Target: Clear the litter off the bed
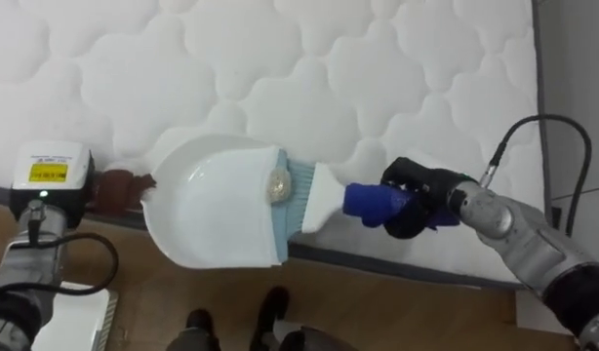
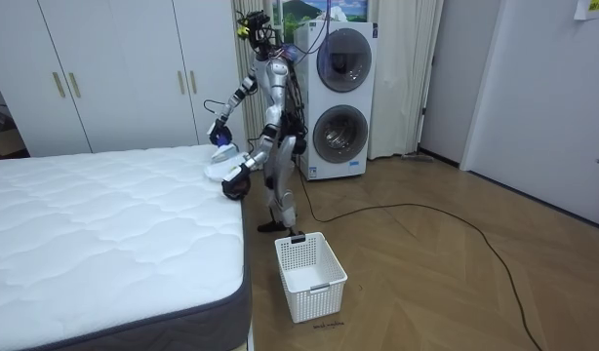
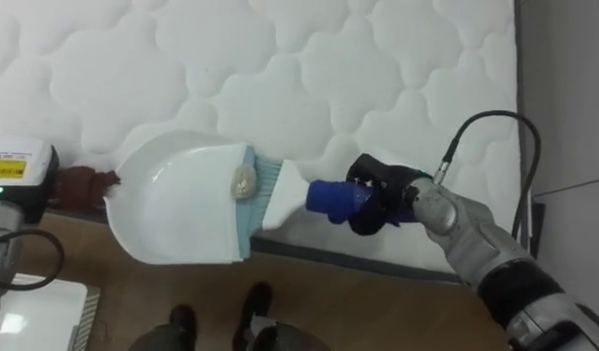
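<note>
The small beige crumpled scrap (image 1: 277, 184) is seen at the mouth of the white dustpan (image 1: 207, 210), just on the pale blue lip, and the bristles of the brush (image 1: 319, 195) are pressed against it from the right. The brush is grasped at its blue handle by the right hand (image 1: 421, 200), with the fingers curled round it. The dustpan is held at the edge of the mattress (image 1: 280, 58), partly over the floor; the left hand (image 1: 72, 186) is seen at its left end, closed on its brown handle. The sweeping step is judged to be almost done. For the next move, a short push to the left is needed, then the dustpan must be kept level and carried, probably to the white basket (image 2: 309, 276) on the floor.
</note>
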Tool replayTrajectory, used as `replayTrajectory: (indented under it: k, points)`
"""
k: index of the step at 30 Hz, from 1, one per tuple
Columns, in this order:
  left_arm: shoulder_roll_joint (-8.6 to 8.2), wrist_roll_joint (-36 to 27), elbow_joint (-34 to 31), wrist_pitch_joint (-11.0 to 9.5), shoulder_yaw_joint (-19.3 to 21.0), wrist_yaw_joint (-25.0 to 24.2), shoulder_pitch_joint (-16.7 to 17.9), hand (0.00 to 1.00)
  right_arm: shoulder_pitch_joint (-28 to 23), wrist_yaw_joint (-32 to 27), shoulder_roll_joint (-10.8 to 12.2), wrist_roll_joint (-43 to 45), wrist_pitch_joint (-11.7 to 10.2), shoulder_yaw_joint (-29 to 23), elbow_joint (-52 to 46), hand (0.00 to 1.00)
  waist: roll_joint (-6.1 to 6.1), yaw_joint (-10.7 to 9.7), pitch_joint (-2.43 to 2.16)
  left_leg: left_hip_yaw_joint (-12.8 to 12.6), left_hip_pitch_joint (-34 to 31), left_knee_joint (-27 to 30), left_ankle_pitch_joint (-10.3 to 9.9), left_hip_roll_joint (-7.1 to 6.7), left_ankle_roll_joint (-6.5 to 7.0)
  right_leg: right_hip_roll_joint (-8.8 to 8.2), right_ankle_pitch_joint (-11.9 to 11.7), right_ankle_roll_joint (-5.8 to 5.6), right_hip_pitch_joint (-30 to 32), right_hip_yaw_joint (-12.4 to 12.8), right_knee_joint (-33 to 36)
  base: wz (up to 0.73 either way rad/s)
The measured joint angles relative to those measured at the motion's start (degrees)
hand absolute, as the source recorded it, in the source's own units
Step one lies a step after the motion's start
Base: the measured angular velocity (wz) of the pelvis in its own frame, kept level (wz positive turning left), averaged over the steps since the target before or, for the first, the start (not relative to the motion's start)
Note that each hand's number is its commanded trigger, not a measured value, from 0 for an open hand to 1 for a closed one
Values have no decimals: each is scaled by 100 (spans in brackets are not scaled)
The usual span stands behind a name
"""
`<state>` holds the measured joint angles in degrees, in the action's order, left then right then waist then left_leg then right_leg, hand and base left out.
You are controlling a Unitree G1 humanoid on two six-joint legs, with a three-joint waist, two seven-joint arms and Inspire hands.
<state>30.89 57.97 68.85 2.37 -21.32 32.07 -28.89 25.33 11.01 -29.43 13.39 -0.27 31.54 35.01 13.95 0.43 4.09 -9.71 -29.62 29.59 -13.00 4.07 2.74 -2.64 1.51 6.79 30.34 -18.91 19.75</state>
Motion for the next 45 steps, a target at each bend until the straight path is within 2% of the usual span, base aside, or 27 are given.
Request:
replayTrajectory:
  k: [4, 11, 16, 18, 21, 22, 26, 27, 29, 32, 35, 36, 38, 39, 40, 41, 43, 45]
  points:
    - [-79, -98, 38, -73, 472, 86, 126, 100, -98, 2, -2, -295, -24, -374, -138, 100, 37, 5, -3, -66, 129, -11, -33, 33, -20, 30, 1, 3, -97, 56, -14, -9]
    - [-96, -228, 97, -233, 768, 265, 282, 100, -359, 62, -8, -439, -94, -688, -462, 100, 59, 4, -13, -145, 634, -140, -129, 87, -36, 141, -15, -38, -598, 168, -224, -9]
    - [-124, -267, 138, -226, 1093, 345, 525, 100, -544, 187, -73, -549, -110, -983, -826, 100, 128, 74, -73, -409, 1053, -180, -225, 208, -48, 267, -78, -48, -959, 346, -392, -25]
    - [-128, -206, 138, -156, 1109, 346, 571, 100, -632, 225, -82, -782, -158, -1140, -985, 100, 141, 36, -97, -403, 1159, -173, -238, 227, -60, 304, -94, -51, -1100, 343, -504, -6]
    - [-128, -139, 138, -101, 1109, 348, 592, 100, -680, 244, -120, -979, -233, -1347, -1370, 100, 144, -8, -106, -406, 1308, -186, -240, 226, -62, 318, -98, -59, -1251, 362, -536, -1]
    - [-129, -95, 122, -107, 1119, 367, 592, 100, -721, 280, -122, -1097, -291, -1457, -1489, 100, 132, -23, -125, -404, 1336, -185, -240, 227, -61, 328, -105, -71, -1298, 370, -577, 0]
    - [-132, -92, 87, -111, 1145, 583, 593, 100, -807, 297, -128, -1272, -297, -1567, -1648, 100, 97, -31, -192, -406, 1435, -193, -245, 229, -56, 343, -120, -88, -1412, 389, -629, 0]
    - [-137, -94, 85, -113, 1155, 659, 595, 100, -857, 298, -136, -1309, -297, -1589, -1672, 100, 83, -24, -217, -406, 1466, -196, -247, 225, -53, 342, -117, -93, -1442, 396, -631, 0]
    - [-143, -100, 85, -110, 1211, 750, 609, 100, -865, 301, -160, -1314, -297, -1591, -1671, 100, 56, -23, -221, -410, 1541, -235, -247, 215, -53, 343, -119, -100, -1500, 424, -638, 0]
    - [-234, -92, 68, -104, 1237, 760, 640, 100, -933, 383, -260, -1320, -291, -1654, -1674, 100, -37, -5, -253, -412, 1711, -384, -248, 190, -53, 350, -129, -121, -1653, 445, -721, 0]
    - [-292, -80, -264, -132, 1495, 849, 841, 100, -995, 421, -293, -1346, -291, -1818, -1678, 100, -151, 6, -265, -412, 1826, -433, -249, 171, -55, 346, -110, -137, -1742, 479, -716, 0]
    - [-330, -80, -427, -140, 1642, 907, 948, 100, -1078, 424, -293, -1353, -291, -1931, -1730, 100, -217, -6, -292, -394, 1856, -465, -249, 147, -55, 335, -85, -150, -1756, 499, -716, 10]
    - [-359, -83, -731, -158, 1806, 963, 1140, 100, -1251, 423, -291, -1353, -291, -2095, -1776, 100, -310, -32, -313, -345, 1973, -601, -223, 87, -54, 298, -66, -176, -1852, 474, -711, 17]
    - [-358, -85, -1040, -163, 1884, 1011, 1337, 100, -1404, 422, -292, -1338, -288, -2187, -1793, 100, -373, -60, -325, -223, 2038, -681, -201, 26, -51, 273, -31, -206, -1941, 456, -711, 37]
    - [-360, -86, -1394, -163, 1955, 1020, 1549, 100, -1574, 426, -293, -1310, -285, -2294, -1793, 100, -441, -157, -356, -102, 2101, -719, -190, -14, -39, 258, 24, -251, -2039, 461, -714, 50]
    - [-360, -84, -1569, -166, 1974, 1022, 1647, 100, -1681, 426, -292, -1317, -284, -2372, -1797, 100, -472, -189, -355, -28, 2132, -740, -187, -41, -36, 252, 55, -270, -2100, 465, -712, 67]
    - [-367, -83, -2126, -198, 2033, 1027, 1975, 100, -2118, 416, -291, -1327, -268, -2763, -1797, 0, -585, -306, -411, 264, 2233, -857, -154, -151, -14, 215, 193, -348, -2273, 461, -703, 76]
    - [-382, -87, -2422, -198, 2168, 1027, 2146, 100, -2257, 370, -289, -1313, -231, -2991, -1797, 0, -644, -307, -411, 375, 2272, -969, -101, -219, -5, 187, 229, -375, -2297, 474, -699, 42]
